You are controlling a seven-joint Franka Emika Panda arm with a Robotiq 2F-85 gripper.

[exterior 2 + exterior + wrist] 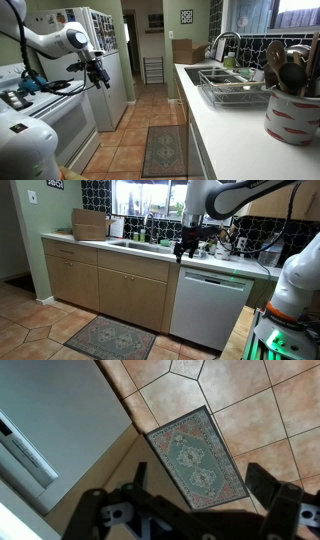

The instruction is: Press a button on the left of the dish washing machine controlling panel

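The dish washing machine (208,308) is a white flat-fronted unit under the counter, right of the tan cabinet doors. Its controlling panel (215,277) is a narrow strip along the door's top edge, with small green glints above its right. My gripper (183,250) hangs in the air over the aisle, well out in front of the machine, a little above counter height, clear of the panel. In the wrist view its fingers (205,490) are spread wide with nothing between them, and the machine's pale front (60,405) and panel strip (25,452) lie at the left. The gripper also shows in an exterior view (98,75).
A patterned rug (110,337) lies on the tiled floor before the cabinets; it also shows in the wrist view (195,455). The counter (150,252) holds a sink, bottles and a cardboard box (90,224). A dish rack (235,90) and a utensil crock (292,110) stand nearby.
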